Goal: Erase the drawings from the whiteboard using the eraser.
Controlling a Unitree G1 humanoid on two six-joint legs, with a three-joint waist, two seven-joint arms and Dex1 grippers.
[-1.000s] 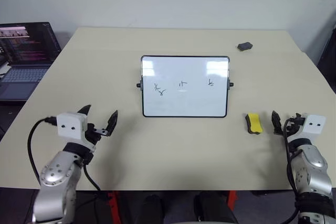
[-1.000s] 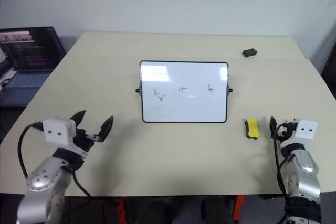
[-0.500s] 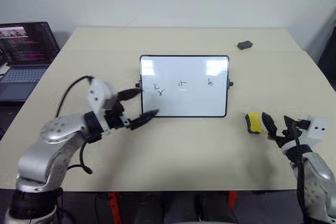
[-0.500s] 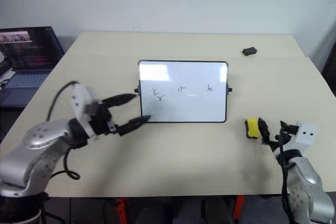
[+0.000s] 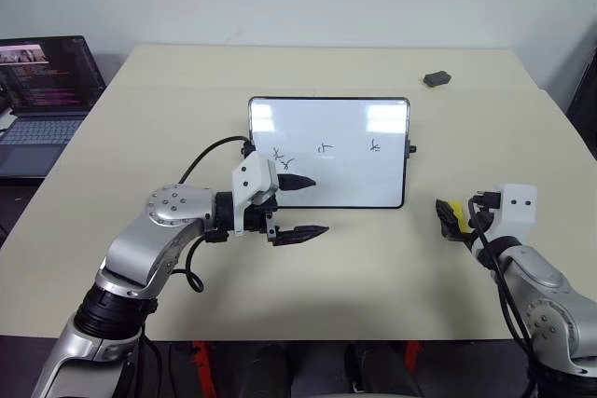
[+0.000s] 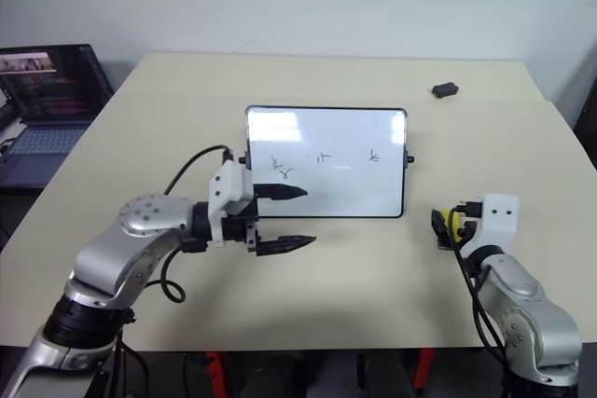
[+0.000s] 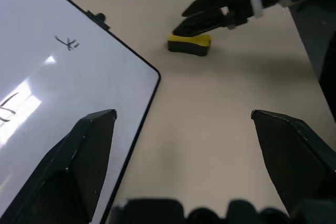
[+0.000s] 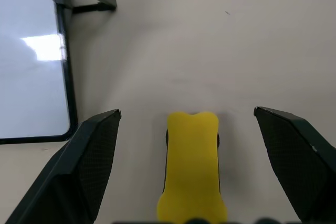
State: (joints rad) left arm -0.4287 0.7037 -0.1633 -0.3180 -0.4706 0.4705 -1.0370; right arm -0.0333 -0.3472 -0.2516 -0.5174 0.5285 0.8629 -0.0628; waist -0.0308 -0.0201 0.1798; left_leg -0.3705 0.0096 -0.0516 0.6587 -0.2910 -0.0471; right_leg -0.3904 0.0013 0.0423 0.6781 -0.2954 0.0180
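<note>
Swinging across from the counter's near left corner, the left gripper (image 5: pixel 300 205) had come to hang at the whiteboard's (image 5: pixel 328 151) lower left corner, its two black fingers spread wide and pointing sideways along the board's bottom edge, one finger over the white surface and one over the bare counter (image 5: pixel 326 277). It grasped nothing. The right gripper (image 8: pixel 194 129) had meanwhile closed in on the eraser (image 8: pixel 192 167) from the side away from the whiteboard; in the right wrist view the yellow block lay squarely between its spread fingers, which had not yet touched it (the gap either side looked roughly even). The eraser itself had stayed where it was, flat on the counter just beside the whiteboard's lower right corner, well apart from the small dark grey lump (image 5: pixel 436 79) beyond the board's far right corner.

All three drawings (image 5: pixel 323 150) remained on the whiteboard, so no wiping had begun. Judging from this, the reach was nearly finished: the right gripper seemed lined up to clamp the eraser, while the left looked placed to steady the board.
</note>
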